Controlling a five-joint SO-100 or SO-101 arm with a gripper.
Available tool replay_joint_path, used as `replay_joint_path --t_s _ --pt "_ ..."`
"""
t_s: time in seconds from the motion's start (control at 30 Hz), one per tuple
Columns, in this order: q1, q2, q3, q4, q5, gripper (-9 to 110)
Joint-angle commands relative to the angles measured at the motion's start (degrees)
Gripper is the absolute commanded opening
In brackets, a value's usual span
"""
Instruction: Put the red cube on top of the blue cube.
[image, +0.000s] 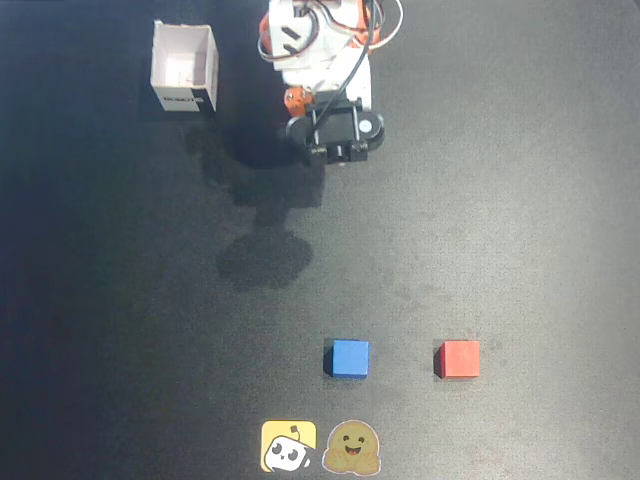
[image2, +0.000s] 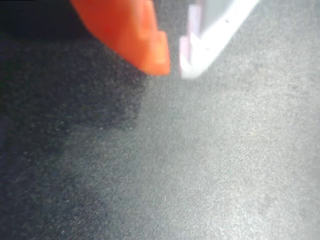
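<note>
The red cube (image: 459, 358) sits on the dark table at the lower right of the overhead view. The blue cube (image: 348, 358) sits about a cube and a half's width to its left, apart from it. The arm (image: 335, 125) is folded at the top centre, far from both cubes. In the wrist view my gripper (image2: 174, 67) enters from the top, with an orange finger (image2: 145, 40) and a white finger (image2: 210, 35). Their tips stand almost together with nothing between them, over bare table. Neither cube shows in the wrist view.
A white open-topped box (image: 184, 68) stands at the upper left of the overhead view. Two small stickers (image: 310, 446) lie at the bottom edge, just below the blue cube. The arm's shadow falls on the table (image: 520, 200) left of centre.
</note>
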Motion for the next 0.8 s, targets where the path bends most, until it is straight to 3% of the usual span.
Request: replay_joint_path --t_s 0.0,0.77 --pt "-0.2 0.4 -0.2 -0.6 0.4 0" --pt "-0.5 0.4 -0.2 -1.6 0.0 0"
